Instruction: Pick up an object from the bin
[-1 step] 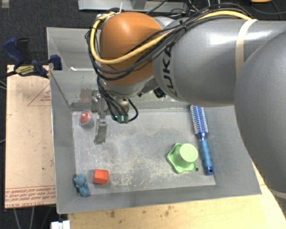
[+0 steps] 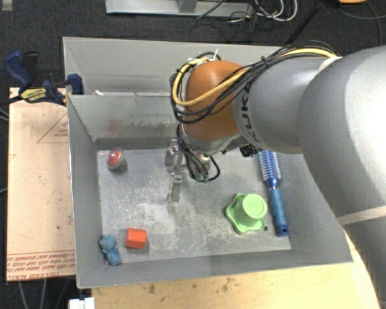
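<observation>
bin (image 2: 83, 192) job's barely begun: hand (image 2: 174, 194) hangs over bare floor mid-bin, can't tell if clenched or released, green cup (image 2: 248, 212) at its 4 o'clock and red-capped bit (image 2: 116, 159) at 10 both lying unpicked.

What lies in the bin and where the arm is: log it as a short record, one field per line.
bin: grey metal, a few loose things spread apart
gripper: over bare floor near the bin's middle, touching none of the things
green cup: nearest thing, toward the view's right of the gripper
blue brush: beside the green cup, along the right wall
red-topped round thing: far left corner
orange block: near left, on the floor
blue figure: near left corner, just left of the orange block
</observation>
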{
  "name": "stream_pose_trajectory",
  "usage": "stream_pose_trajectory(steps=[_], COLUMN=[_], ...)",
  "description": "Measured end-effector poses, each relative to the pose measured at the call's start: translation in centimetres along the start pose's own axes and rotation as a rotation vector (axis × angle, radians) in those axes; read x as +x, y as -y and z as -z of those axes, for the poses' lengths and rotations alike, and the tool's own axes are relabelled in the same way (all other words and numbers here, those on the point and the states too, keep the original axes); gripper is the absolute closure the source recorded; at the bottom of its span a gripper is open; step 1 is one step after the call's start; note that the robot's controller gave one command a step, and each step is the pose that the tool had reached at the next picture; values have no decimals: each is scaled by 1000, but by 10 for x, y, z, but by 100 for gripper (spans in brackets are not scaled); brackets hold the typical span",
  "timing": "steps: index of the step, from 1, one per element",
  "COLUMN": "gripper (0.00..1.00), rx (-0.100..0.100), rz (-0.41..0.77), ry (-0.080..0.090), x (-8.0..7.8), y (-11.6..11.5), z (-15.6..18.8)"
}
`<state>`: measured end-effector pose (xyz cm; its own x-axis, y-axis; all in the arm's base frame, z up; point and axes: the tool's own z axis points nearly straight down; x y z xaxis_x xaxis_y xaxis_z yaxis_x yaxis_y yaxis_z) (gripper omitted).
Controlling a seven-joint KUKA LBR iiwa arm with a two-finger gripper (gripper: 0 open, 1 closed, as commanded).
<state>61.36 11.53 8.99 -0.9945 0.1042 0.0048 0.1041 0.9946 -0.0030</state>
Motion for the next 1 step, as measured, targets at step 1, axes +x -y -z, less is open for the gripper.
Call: stream_pose_trajectory(steps=[1], gripper=[0], rx=[-4], rz=[-83], ry=[14], x=[-17], y=[48], z=[71])
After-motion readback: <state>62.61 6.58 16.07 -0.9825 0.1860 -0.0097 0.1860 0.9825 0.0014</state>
